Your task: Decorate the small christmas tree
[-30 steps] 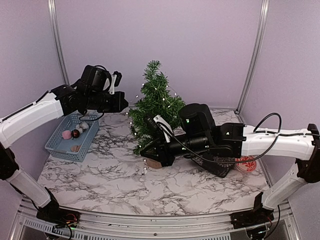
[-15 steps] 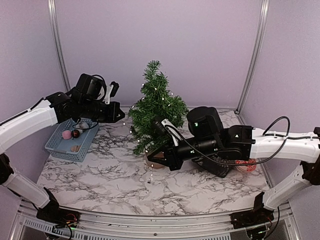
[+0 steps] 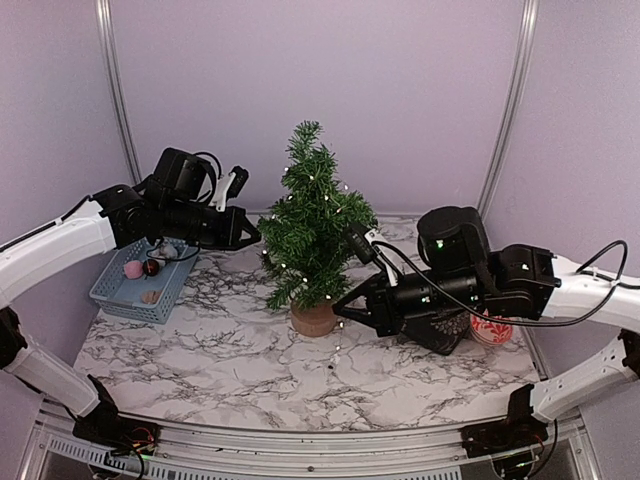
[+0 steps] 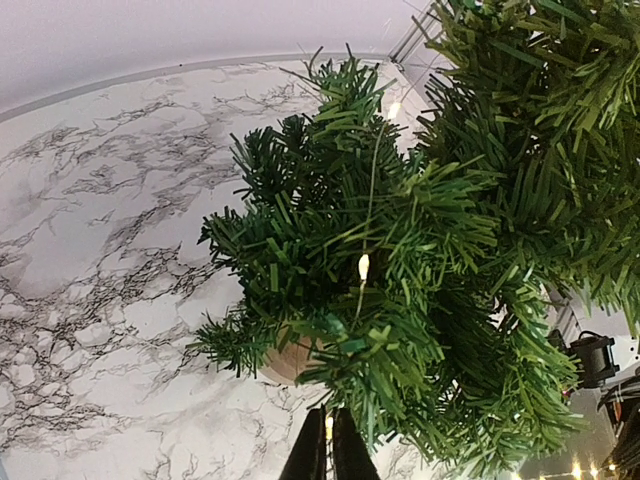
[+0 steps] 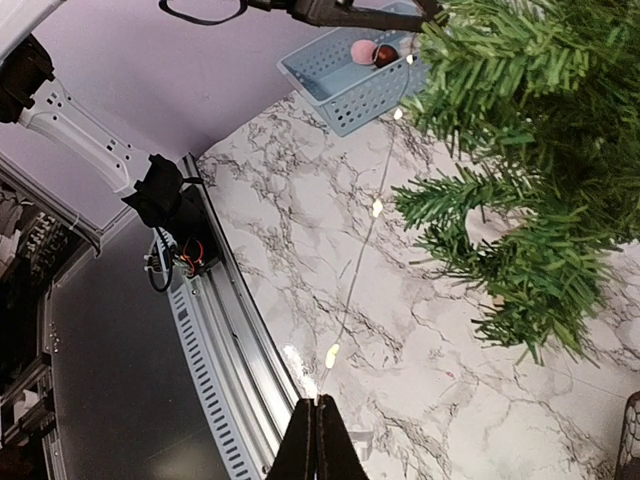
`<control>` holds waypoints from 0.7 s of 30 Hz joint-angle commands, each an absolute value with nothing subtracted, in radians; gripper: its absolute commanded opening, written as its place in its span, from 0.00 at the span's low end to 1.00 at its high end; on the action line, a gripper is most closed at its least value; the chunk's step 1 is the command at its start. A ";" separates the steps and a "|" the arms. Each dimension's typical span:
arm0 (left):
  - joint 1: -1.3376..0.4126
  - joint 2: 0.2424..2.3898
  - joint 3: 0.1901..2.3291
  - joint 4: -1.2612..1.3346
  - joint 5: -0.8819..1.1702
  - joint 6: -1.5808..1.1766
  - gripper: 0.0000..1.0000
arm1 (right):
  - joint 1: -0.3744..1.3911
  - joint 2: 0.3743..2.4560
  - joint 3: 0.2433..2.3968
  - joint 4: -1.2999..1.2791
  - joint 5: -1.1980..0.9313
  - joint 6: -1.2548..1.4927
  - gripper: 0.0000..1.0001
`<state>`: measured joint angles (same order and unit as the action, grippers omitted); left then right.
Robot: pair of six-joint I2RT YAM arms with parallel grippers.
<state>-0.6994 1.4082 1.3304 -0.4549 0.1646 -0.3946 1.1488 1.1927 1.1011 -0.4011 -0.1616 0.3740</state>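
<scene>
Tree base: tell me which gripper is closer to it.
Right. The right gripper appears just right of the tree base in the top view; the left gripper is by the branches on the tree's left side. Both pinch the light string.

Tree [image 4: 450,200] cut by frame edges in wrist views; stump [image 4: 285,360] mostly hidden under branches. Basket [image 3: 130,305] contents include a pink ball and a dark red one. Red item [image 3: 492,330] half hidden behind right arm [image 3: 560,285]. Light string [image 5: 376,208] lost among branches. Left claw [image 4: 326,455], right claw [image 5: 317,440] cropped at bottom edge.
</scene>
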 commanded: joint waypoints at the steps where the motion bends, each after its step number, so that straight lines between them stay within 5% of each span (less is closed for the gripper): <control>1: -0.692 1.397 1.321 -0.417 0.168 -0.375 0.05 | 1.139 1.147 1.137 -0.518 -0.095 0.377 0.00; 16: -0.692 1.243 1.266 -0.276 0.150 -0.252 0.39 | 1.081 1.198 1.279 -0.671 0.056 0.241 0.00; 21: -0.751 1.098 1.179 -0.143 0.329 -0.024 0.55 | 1.080 1.201 1.291 -0.668 0.039 0.226 0.00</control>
<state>-0.6994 1.1992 1.2224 -0.2966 0.1925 -0.2329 1.0878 1.1961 1.2469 -0.6518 0.0326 0.2573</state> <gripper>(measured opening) 0.485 0.003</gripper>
